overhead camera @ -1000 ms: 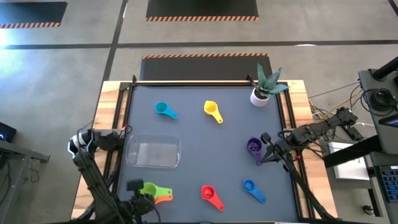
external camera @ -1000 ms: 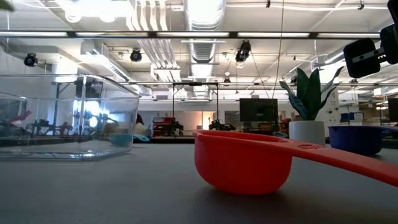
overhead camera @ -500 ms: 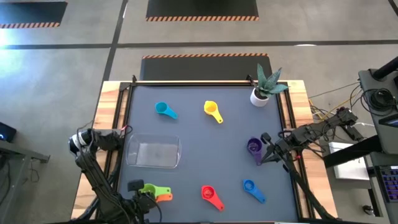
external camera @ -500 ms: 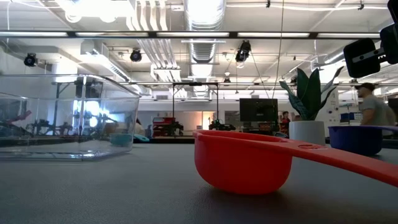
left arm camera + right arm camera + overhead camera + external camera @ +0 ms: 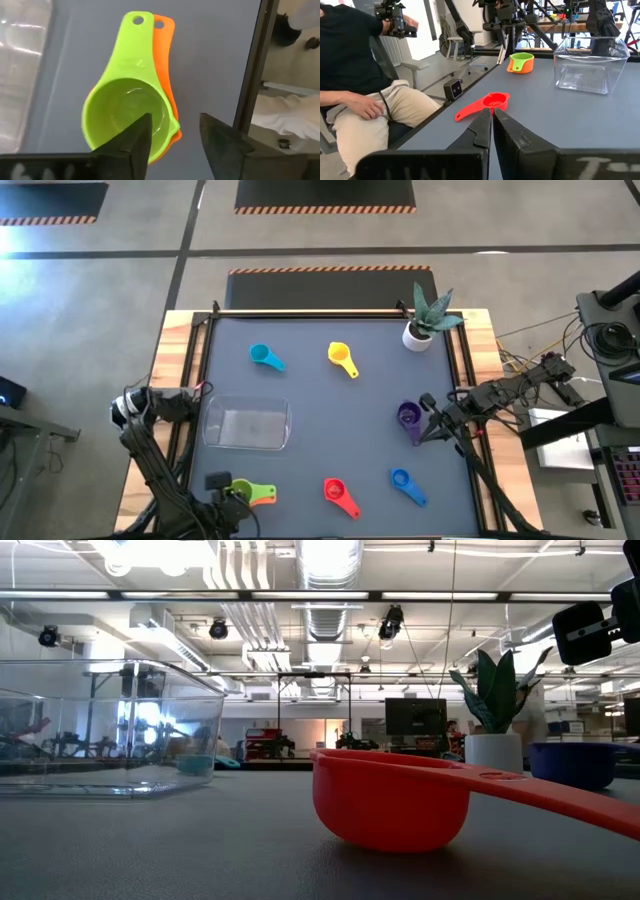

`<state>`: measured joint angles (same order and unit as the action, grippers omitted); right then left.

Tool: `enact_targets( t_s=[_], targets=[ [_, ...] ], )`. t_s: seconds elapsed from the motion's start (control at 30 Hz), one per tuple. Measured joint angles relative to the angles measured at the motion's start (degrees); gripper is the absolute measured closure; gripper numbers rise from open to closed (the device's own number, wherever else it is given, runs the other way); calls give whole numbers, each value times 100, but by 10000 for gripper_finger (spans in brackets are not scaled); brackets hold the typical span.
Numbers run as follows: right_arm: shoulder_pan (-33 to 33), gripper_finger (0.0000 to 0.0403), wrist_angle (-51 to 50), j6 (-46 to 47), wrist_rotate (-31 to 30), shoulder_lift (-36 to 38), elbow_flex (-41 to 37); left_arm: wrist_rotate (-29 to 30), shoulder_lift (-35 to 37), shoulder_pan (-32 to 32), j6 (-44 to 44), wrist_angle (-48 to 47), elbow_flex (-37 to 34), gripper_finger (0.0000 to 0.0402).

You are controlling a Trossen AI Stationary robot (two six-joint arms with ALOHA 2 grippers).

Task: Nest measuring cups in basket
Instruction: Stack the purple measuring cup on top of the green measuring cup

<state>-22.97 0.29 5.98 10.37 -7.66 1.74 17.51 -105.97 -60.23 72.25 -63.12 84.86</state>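
I'm hanging my left gripper (image 5: 172, 142) over the near-left corner of the table (image 5: 330, 395), and its fingers are standing apart. One finger is showing over the bowl of the green cup (image 5: 127, 112) and the other just off the bowl's rim. The green cup is sitting nested inside the orange cup (image 5: 167, 75), handles running side by side. From the table's centre, that pair is lying at about 7 o'clock.

The basket (image 5: 246, 424) is sitting just beyond the pair, at about 9 o'clock from centre, and I'm seeing no cup in it.

My right gripper (image 5: 491, 120) is waiting at the right edge, fingers pressed together on nothing, with the purple cup (image 5: 409, 418) lying just beside it at 3 o'clock.

The others are lying scattered: the red cup (image 5: 338, 493) at 6 o'clock, the blue cup (image 5: 404, 481) at 5, the yellow cup (image 5: 341, 357) at 12, the cyan cup (image 5: 264, 356) at 10. The potted plant (image 5: 424, 321) is standing at 2 o'clock.
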Motion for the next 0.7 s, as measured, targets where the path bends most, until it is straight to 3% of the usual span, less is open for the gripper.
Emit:
enact_targets(
  t_s=[0.23, 0.33, 0.5, 0.7],
  targets=[
    [-1, 394, 1, 0, 0, 0, 0, 1144, 1, -100, -286, -490, 607, 216],
    [1, 394, 1, 0, 2, 0, 0, 1326, 80, -209, -552, -474, 669, 215],
    [1, 394, 1, 0, 1, 0, -1, 1453, 378, -236, -939, -119, 617, 231],
    [1, 394, 4, -39, 0, 0, 0, 2253, 947, -360, -1551, 621, 253, 257]
  ],
)
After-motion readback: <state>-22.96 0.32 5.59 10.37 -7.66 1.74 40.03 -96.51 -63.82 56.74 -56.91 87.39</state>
